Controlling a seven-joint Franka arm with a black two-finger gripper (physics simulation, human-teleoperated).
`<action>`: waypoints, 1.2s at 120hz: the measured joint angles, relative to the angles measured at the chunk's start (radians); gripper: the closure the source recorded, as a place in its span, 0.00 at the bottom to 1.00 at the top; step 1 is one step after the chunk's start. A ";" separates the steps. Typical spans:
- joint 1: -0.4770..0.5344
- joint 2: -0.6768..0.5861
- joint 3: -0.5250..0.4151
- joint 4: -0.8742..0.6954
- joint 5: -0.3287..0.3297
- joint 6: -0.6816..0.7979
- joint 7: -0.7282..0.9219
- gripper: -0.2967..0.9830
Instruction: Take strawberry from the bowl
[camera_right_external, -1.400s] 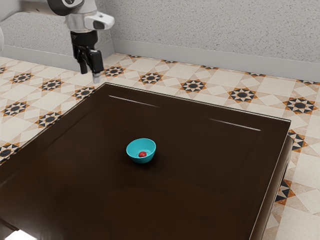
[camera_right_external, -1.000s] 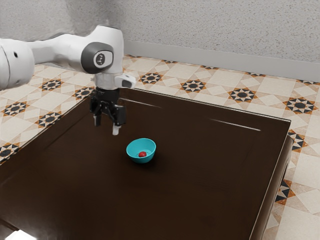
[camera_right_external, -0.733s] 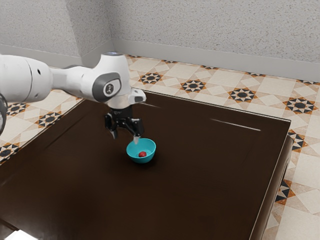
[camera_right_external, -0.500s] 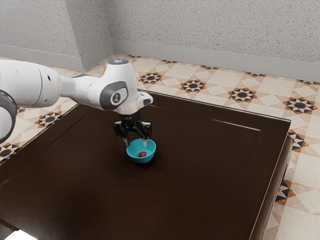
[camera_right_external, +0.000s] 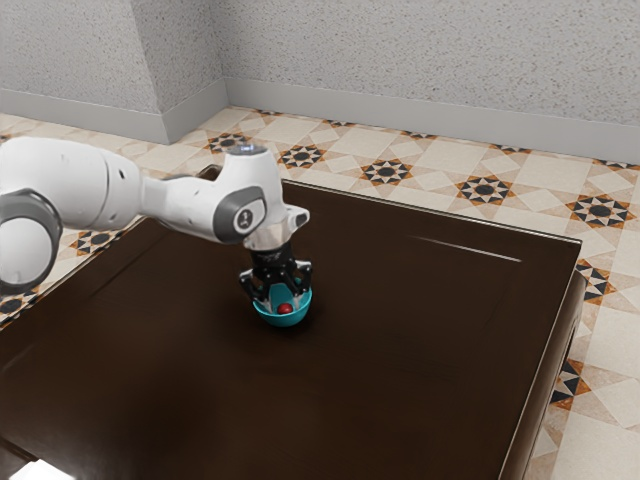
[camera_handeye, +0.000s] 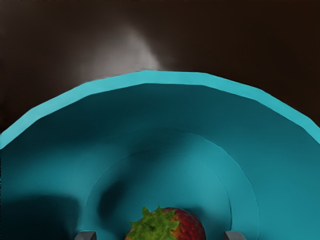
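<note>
My grey-tipped black fingers (camera_handeye: 86, 236) stand apart, gripping nothing, on either side of the red, green-leaved strawberry (camera_handeye: 187, 225), which lies at the bottom of the round turquoise bowl (camera_handeye: 170, 77). If I close too high, I reckon the strawberry could squirt free; if I drift sideways, I could catch the bowl's wall and drag it across the dark, glossy surface (camera_right_external: 400, 350).
</note>
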 joint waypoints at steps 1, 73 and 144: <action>-0.001 0.000 0.001 0.000 0.000 0.000 -0.003 0.55; -0.010 -0.035 0.009 -0.002 0.012 0.012 -0.170 0.74; -0.282 -0.045 -0.001 0.060 0.011 0.000 -0.281 0.67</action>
